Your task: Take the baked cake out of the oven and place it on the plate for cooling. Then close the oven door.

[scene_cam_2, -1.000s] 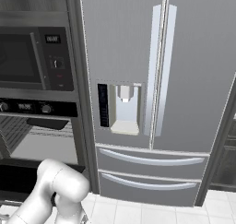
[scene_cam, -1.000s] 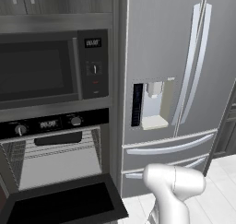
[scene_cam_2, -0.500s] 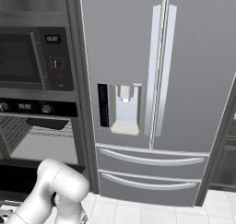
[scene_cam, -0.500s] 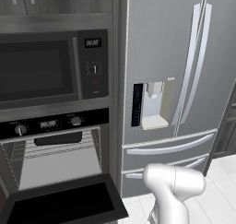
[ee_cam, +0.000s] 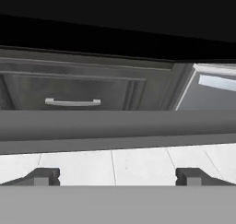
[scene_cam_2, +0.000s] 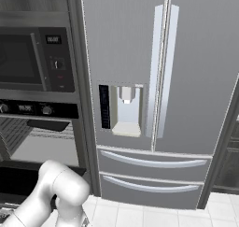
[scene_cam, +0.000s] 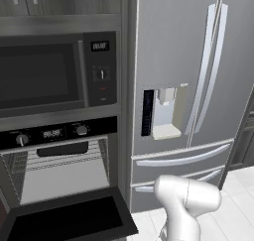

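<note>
No chg; oven door [scene_cam: 69, 217] above claw [ee_cam: 117, 176].

Black oven [scene_cam: 54, 136] w/ black door [scene_cam: 69, 220], silver-grey fridge [scene_cam: 188, 86], white tile floor [ee_cam: 115, 165].

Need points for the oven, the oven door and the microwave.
oven [scene_cam: 59, 170]: left base view, on the back wall of the open cavity behind the wire racks.
oven door [scene_cam: 69, 220]: left base view, on the dark glass of the dropped-down door.
microwave [scene_cam: 37, 76]: left base view, on its dark window.
</note>
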